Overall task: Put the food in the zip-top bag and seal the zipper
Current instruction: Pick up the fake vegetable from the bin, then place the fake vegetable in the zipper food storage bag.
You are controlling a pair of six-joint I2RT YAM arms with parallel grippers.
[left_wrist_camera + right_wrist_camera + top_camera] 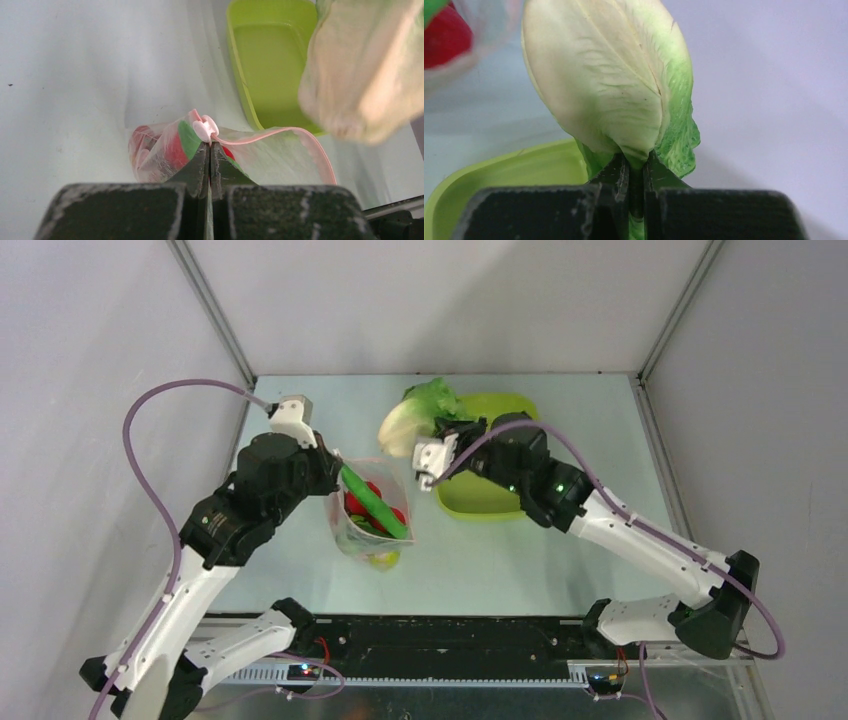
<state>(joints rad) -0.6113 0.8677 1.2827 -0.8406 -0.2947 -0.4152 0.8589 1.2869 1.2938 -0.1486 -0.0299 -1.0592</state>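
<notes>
My left end effector (209,146), jaws pressed together, pinches the zipper (280,131) at its slider end. The zip-top bag (368,535) sits on the worktop (290,570) just left of the lime-green tray (480,502), with cucumber (378,505) and tomatoes (354,502) inside. My right end effector (636,165), almost closed, grips the lettuce (604,85) by its leaves, raised over the tray's far-left corner.

The top camera looks down from above and behind the arm bases onto the whole bench (320,410). The left wrist camera sits just behind the left pincer (209,147), looking low over the bench, very near the zip-top bag (280,155). The right wrist camera, close behind the right pincer (636,167), faces the lettuce (609,85). All three share lettuce and tray (485,502).
</notes>
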